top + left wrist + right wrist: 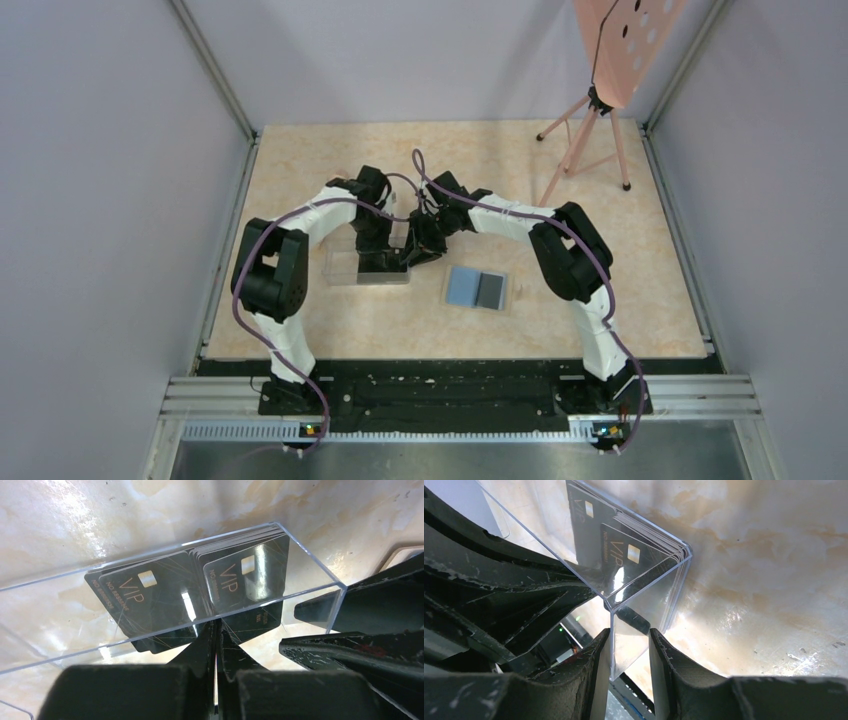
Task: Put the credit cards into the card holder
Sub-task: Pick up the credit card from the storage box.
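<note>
While right fingers (589, 680) wait at one clear box (659, 580), one card holder (462, 287) lies open.

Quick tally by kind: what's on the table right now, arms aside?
Clear plastic box: 1
Black VIP card stacks inside it: 2; cards per stack uncountable
Open card holder: 1
Tripod with pink perforated panel: 1
Total: 5
</note>
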Robot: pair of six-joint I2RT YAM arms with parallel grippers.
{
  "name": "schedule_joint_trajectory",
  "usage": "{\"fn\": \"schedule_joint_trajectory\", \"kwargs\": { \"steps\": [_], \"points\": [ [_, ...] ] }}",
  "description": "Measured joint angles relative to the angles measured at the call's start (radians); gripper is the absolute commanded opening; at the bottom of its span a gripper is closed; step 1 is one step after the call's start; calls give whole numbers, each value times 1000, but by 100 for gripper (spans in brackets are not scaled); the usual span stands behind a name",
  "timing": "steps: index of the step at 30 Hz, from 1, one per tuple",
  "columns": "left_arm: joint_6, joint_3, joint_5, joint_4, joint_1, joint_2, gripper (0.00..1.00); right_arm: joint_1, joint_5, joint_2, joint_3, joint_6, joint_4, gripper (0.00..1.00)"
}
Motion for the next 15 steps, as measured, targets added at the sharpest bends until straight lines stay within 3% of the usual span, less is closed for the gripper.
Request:
{"fn": "schedule_joint_trajectory", "kwargs": {
  "steps": [7, 15],
  "points": [
    [0, 35, 3, -37, -3, 0, 0, 0, 0, 0, 0, 0, 0, 33],
    [-5, 42, 22, -41, -3, 0, 20, 0, -1, 0, 0, 0, 0, 33]
  ]
}}
